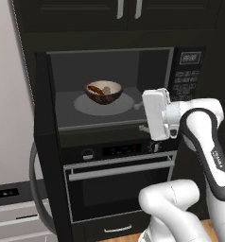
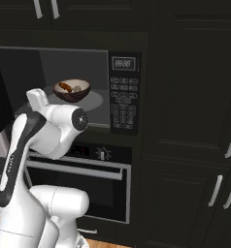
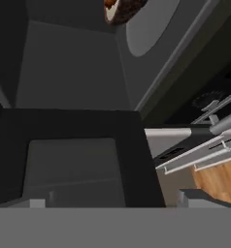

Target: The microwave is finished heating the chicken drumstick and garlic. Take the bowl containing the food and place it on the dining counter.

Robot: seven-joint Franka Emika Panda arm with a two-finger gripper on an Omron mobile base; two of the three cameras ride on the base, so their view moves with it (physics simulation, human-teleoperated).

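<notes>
The microwave (image 1: 154, 61) stands open, its door (image 1: 44, 142) swung out to the left. On the round turntable (image 1: 83, 108) sits the dark brown bowl (image 1: 103, 92) (image 2: 72, 91) (image 3: 121, 9), holding the reddish chicken drumstick (image 1: 95, 89) (image 2: 64, 86) and the pale garlic (image 1: 106, 89) (image 2: 77, 88). My gripper (image 1: 141, 117) (image 3: 115, 201) hovers open and empty at the front right of the cavity, right of the bowl and apart from it. In the hand view the fingertips (image 3: 37, 203) stand wide apart, with the bowl at the top edge. The dining counter is out of view.
The keypad (image 1: 185, 80) (image 2: 123, 104) flanks the cavity on the right. A black oven (image 1: 119, 182) (image 2: 88, 179) with a silver bar handle sits below. Dark cabinets (image 2: 195, 121) fill the right side. A strip of wooden floor (image 3: 217, 181) shows low down.
</notes>
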